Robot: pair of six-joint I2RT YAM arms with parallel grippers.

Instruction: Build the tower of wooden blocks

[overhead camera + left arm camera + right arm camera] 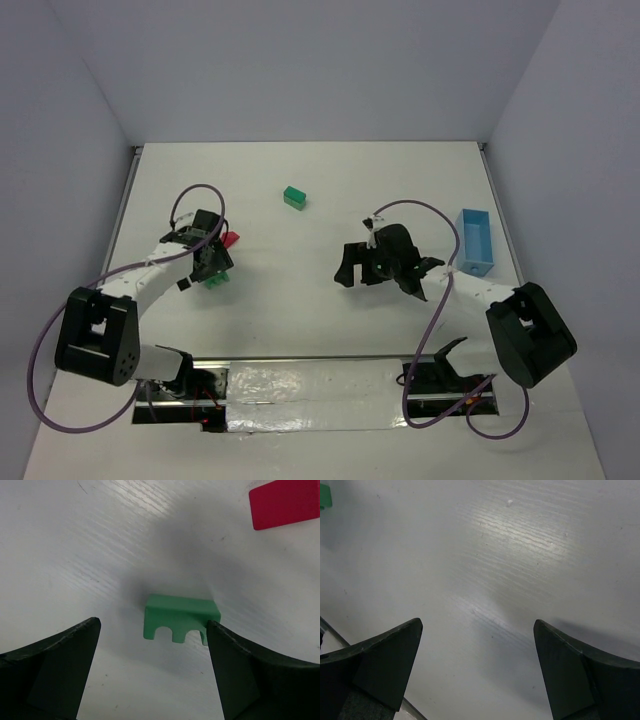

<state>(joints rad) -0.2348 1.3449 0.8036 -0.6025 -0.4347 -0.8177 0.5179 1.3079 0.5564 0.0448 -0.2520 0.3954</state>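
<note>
Nearest us, the left tool is hovering with its black fingers spread wide and empty. The right tool is hanging over bare surface, jaws apart, gripping nothing. Beneath them the white desk is carrying a light blue rectangular tray at its right side, well apart from every block. A green arched wood block is lying under the left tool, off-centre against its right finger. A second green wood block is sitting farther back, mid-desk, and a small red wood wedge is lying near the left tool. We are judging that closing now could be shoving or tipping the arched block, since one finger would be meeting it first.
</note>
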